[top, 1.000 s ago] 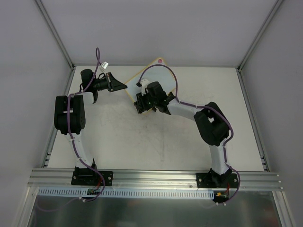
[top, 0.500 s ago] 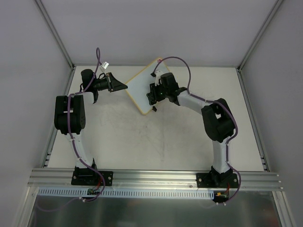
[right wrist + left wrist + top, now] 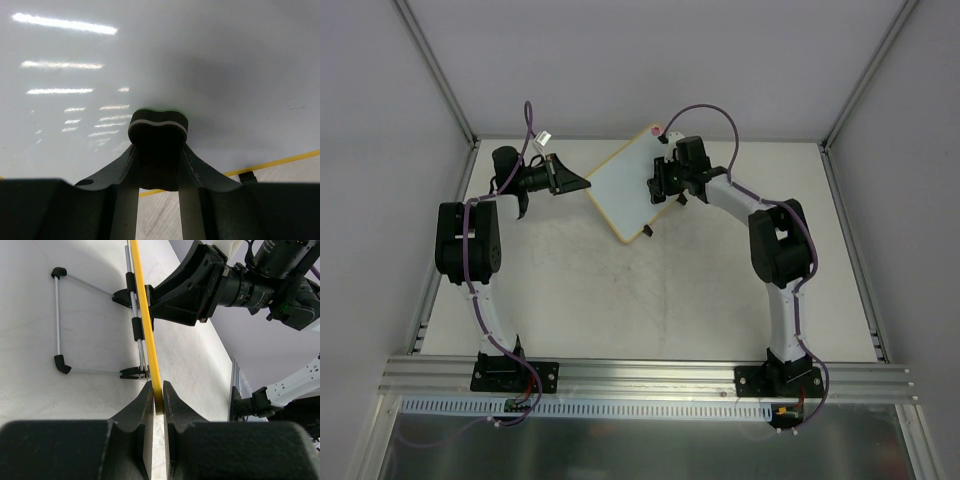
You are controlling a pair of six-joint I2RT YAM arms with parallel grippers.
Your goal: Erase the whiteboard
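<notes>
The whiteboard (image 3: 628, 185) lies tilted at the back of the table, white with a yellow-tan rim and a pink-red dot (image 3: 657, 129) at its far corner. My left gripper (image 3: 582, 184) is shut on the board's left corner; in the left wrist view the jaws pinch the yellow rim (image 3: 145, 315) edge-on at the left gripper (image 3: 158, 402). My right gripper (image 3: 663, 186) is shut on a black bow-shaped eraser block (image 3: 159, 131) pressed against the white board face (image 3: 160, 55). A black clip (image 3: 647, 233) shows on the near edge.
A wire stand with black end caps (image 3: 59, 320) is attached behind the board in the left wrist view. Grey enclosure walls and aluminium posts (image 3: 445, 85) ring the table. An aluminium rail (image 3: 640, 375) runs along the near edge by the arm bases.
My right gripper with the eraser has swept from the board's near left part up and to the right across its face. The left gripper has kept hold of the corner.
</notes>
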